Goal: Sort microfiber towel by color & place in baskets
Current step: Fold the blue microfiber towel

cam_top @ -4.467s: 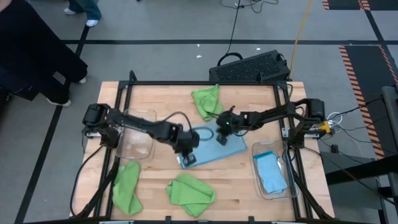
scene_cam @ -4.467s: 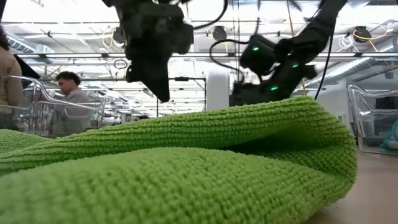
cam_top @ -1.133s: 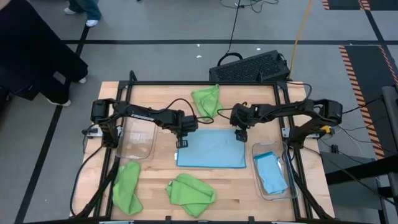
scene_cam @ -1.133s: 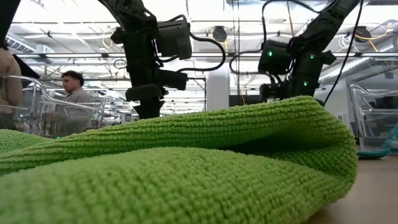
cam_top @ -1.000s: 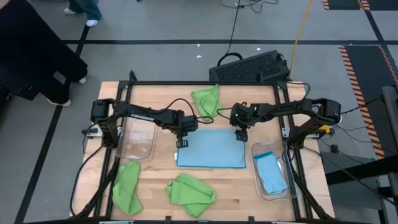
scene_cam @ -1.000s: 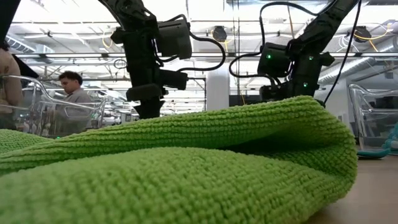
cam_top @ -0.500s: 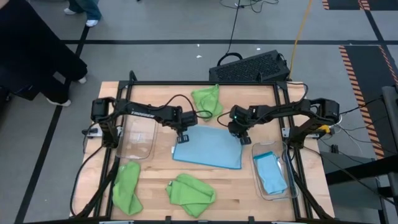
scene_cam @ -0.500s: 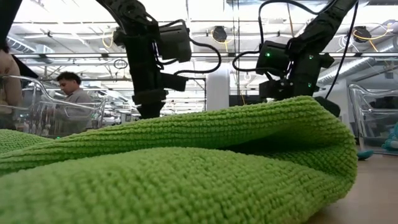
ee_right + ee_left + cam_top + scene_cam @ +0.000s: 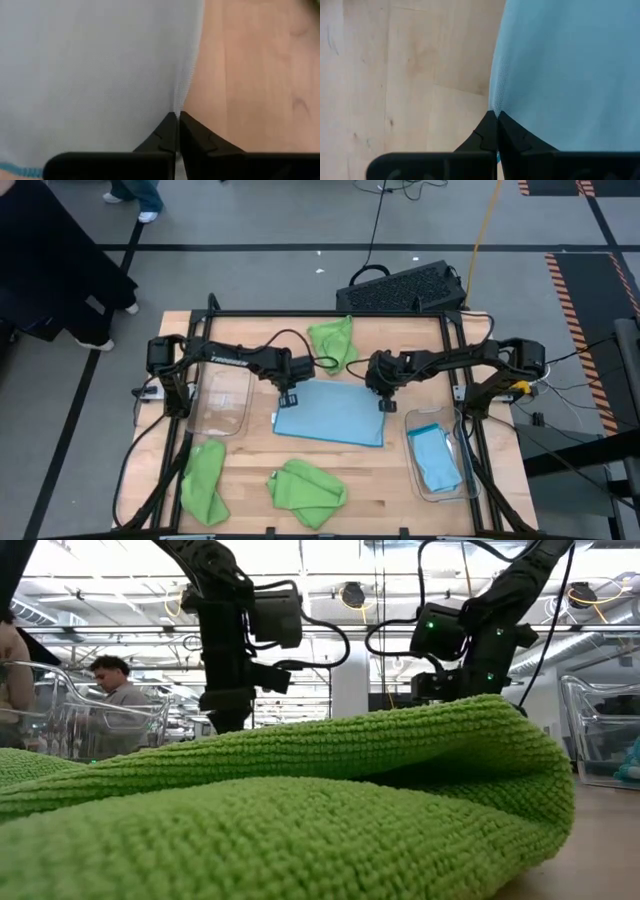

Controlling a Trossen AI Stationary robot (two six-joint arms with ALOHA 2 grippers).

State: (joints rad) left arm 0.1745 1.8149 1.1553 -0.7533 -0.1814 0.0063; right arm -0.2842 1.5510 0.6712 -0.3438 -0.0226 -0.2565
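Grey floor surrounds a pale wooden worktop (image 9: 330, 460) framed in black rails, with a black perforated crate (image 9: 405, 288) beyond its far edge. At the centre lies a spread light blue square microfibre towel (image 9: 330, 415). The left claw (image 9: 287, 398) is clenched on its left edge, about midway, the right claw (image 9: 385, 404) clenched on its right edge, about midway. A clear plastic basket (image 9: 415, 470) at four o'clock already holds a folded light blue towel (image 9: 434, 459); a second clear basket (image 9: 222, 412) at nine o'clock looks bare. Lime green towels lie at twelve (image 9: 332, 340), six (image 9: 305, 490) and seven o'clock (image 9: 204, 480). The step looks like a drag: both claws should probably draw the whole spread cloth evenly towards twelve o'clock, level and in step, or the cloth will skew or slip out.
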